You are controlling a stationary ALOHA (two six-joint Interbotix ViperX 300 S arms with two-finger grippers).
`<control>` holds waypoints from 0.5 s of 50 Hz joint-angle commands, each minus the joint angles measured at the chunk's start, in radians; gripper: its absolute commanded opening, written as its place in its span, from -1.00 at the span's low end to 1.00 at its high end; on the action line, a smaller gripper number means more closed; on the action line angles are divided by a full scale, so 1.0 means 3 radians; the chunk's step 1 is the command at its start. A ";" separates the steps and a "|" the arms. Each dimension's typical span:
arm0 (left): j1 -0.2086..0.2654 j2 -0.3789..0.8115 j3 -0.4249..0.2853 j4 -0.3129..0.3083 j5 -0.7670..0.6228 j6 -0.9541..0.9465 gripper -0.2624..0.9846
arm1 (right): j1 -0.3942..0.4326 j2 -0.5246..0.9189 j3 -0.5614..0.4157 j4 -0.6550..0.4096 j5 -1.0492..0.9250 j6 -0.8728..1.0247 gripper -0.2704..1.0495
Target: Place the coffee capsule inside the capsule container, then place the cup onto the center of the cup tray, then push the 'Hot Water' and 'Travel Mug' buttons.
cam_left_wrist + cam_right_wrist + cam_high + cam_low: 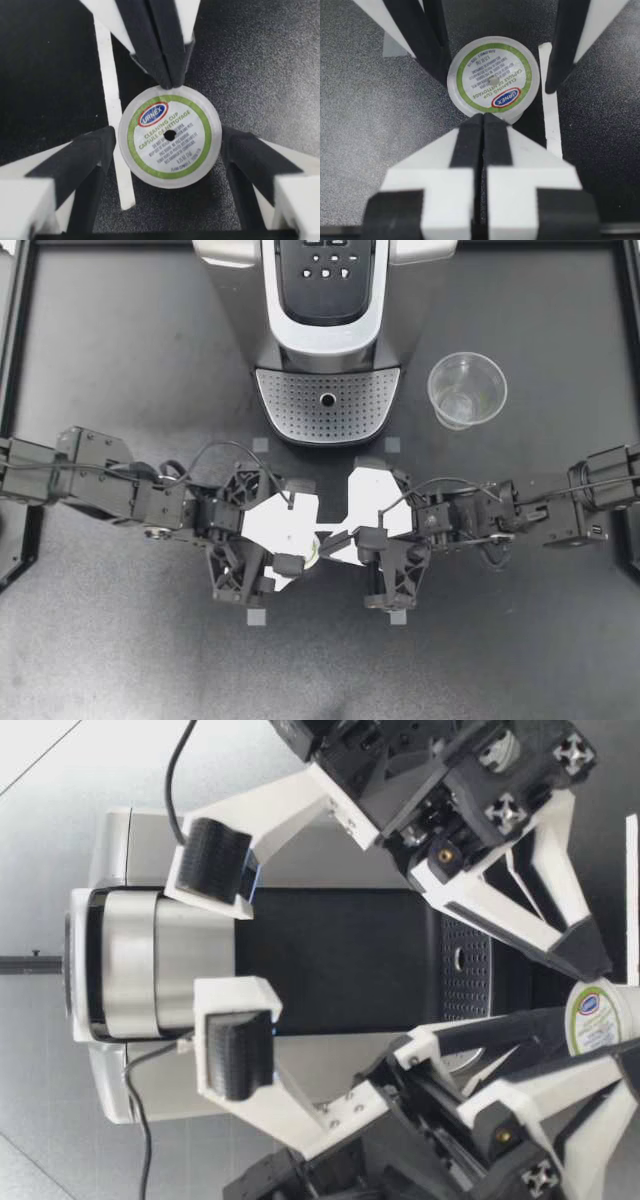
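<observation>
The coffee capsule (313, 552), white with a green-ringed lid, sits between my two grippers in front of the coffee machine (328, 300). My right gripper (328, 543) is shut, its tips against the capsule's rim (492, 112). My left gripper (300, 538) straddles the capsule (170, 136); its fingers (95, 155) stand close at both sides, and the right wrist view shows a thin gap at one finger (565, 50). In the low view the capsule (597, 1017) stands on the table. The clear plastic cup (467, 390) stands upright to the right of the perforated cup tray (300, 410).
The machine's button panel (325, 270) faces up at the back centre. Small grey tape squares (256, 616) mark the black table, and a white tape strip (112, 100) lies beside the capsule. Both arms crowd the middle in front of the tray.
</observation>
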 commanded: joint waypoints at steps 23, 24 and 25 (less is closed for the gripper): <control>0.0010 -0.0112 -0.0066 -0.0010 -0.0031 0.0000 0.13 | 0.0020 -0.0118 -0.0082 -0.0005 0.0000 0.0031 -0.47; 0.0010 -0.0123 -0.0061 -0.0010 -0.0031 0.0000 0.13 | 0.0020 -0.0138 -0.0077 -0.0005 0.0000 0.0036 -0.47; 0.0010 -0.0133 -0.0056 -0.0010 -0.0031 -0.0005 0.13 | 0.0020 -0.0169 -0.0072 -0.0005 0.0000 0.0041 -0.47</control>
